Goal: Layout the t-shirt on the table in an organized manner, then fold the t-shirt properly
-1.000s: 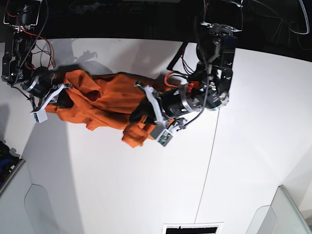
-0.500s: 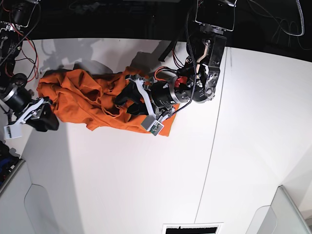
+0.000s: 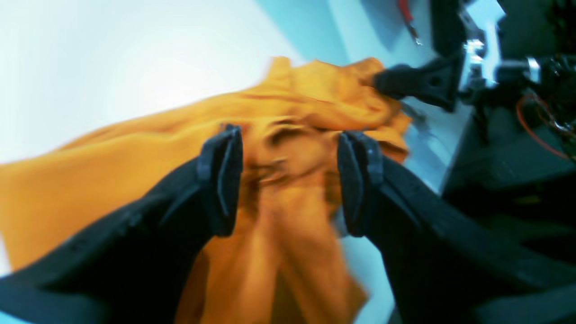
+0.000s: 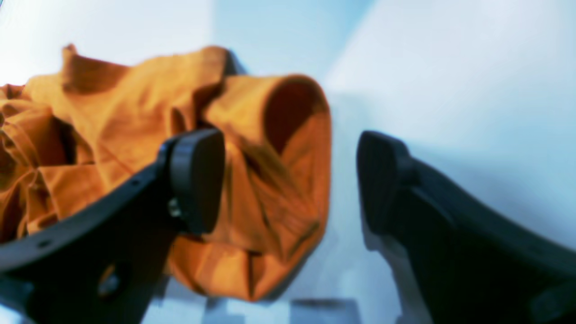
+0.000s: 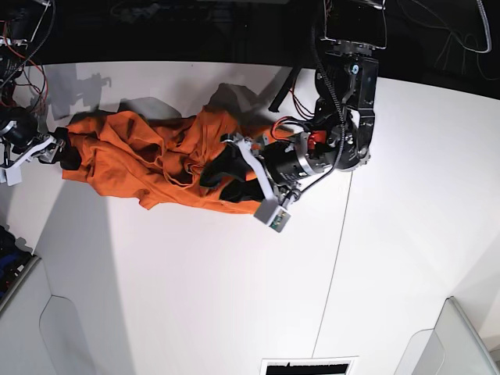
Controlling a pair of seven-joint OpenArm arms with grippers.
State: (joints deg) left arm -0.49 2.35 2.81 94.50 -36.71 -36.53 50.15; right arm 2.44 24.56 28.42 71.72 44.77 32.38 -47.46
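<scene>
One t-shirt [image 5: 148, 160], crumpled orange. One table [image 5: 195, 289], white. Two pincers: left pincer [image 5: 223, 170], right pincer [image 5: 58, 148].

Left gripper [image 3: 288, 175]: black jaws partly open, nothing pinched between them. Crumpled bright orange cloth t-shirt [image 3: 135, 180] lies beneath, on the matte white table [image 3: 112, 54]. Another black gripper finger [image 3: 418, 83] at its far edge

plain bright orange t-shirt [image 5: 148, 160] on a matte white table [image 5: 234, 297].
</scene>
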